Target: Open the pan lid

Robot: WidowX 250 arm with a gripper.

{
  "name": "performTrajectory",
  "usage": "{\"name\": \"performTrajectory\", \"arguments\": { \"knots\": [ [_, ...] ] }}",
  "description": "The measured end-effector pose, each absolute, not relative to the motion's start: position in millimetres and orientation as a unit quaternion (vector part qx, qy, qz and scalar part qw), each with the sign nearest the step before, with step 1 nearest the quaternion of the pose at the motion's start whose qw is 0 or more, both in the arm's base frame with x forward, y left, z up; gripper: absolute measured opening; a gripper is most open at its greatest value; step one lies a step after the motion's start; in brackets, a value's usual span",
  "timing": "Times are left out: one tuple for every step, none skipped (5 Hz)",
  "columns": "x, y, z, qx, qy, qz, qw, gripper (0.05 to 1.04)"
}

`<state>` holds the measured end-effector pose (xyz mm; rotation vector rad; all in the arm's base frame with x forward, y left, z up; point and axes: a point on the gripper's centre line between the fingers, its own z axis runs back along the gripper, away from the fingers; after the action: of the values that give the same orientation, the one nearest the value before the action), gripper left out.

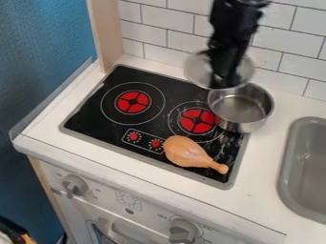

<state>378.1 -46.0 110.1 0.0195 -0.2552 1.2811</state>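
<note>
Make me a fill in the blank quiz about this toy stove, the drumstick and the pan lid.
The see-through lid is ____ the metal pan, not on it.
The gripper at the lid is colored ____.
The stove has ____ round red burners.
The gray sink is to the ____ of the drumstick.

Missing words: off; black; two; right

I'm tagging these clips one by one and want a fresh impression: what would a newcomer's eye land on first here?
Probably the black claw at upper right, with the round see-through lid around its lower part, just beyond the uncovered metal pan. Next come the two red burner spots on the black stovetop, and the orange-brown toy drumstick lying across its near edge area, right of the red knobs.
</note>
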Motion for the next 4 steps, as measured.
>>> {"name": "performTrajectory", "arguments": {
  "knots": [
    [352.4,-5.9,125.9,0.007,-0.134,0.638,0.758,0.268],
    [328.9,44.7,121.8,0.002,-0.126,0.701,0.702,0.268],
    [305.8,88.3,105.5,0.027,-0.109,0.755,0.646,0.268],
    [296.2,111.4,74.1,0.057,-0.091,0.779,0.618,0.268]
  ]
}}
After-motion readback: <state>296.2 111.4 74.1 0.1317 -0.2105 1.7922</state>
